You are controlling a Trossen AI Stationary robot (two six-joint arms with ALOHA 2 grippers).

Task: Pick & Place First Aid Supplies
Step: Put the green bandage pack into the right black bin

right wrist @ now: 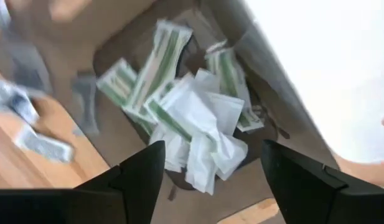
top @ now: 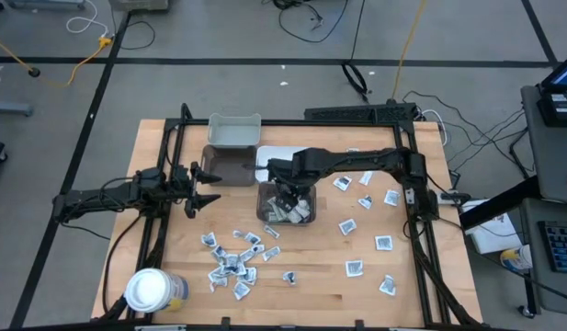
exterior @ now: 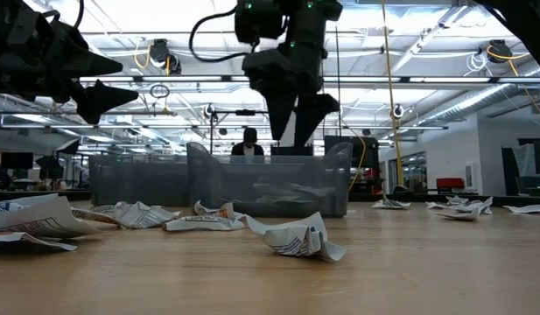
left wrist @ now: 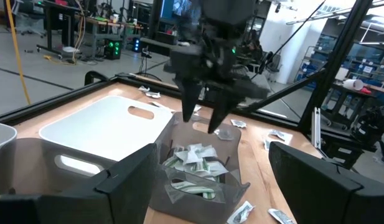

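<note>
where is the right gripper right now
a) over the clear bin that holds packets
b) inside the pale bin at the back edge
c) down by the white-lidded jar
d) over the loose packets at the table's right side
a: the right gripper hangs open above the clear bin, with a heap of packets lying below its fingers.

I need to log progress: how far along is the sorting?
Done: several packets lie in the clear bin. In hand: nothing; the right end effector hangs open over that bin. Left: many loose packets on the table; the left end effector waits open.
</note>
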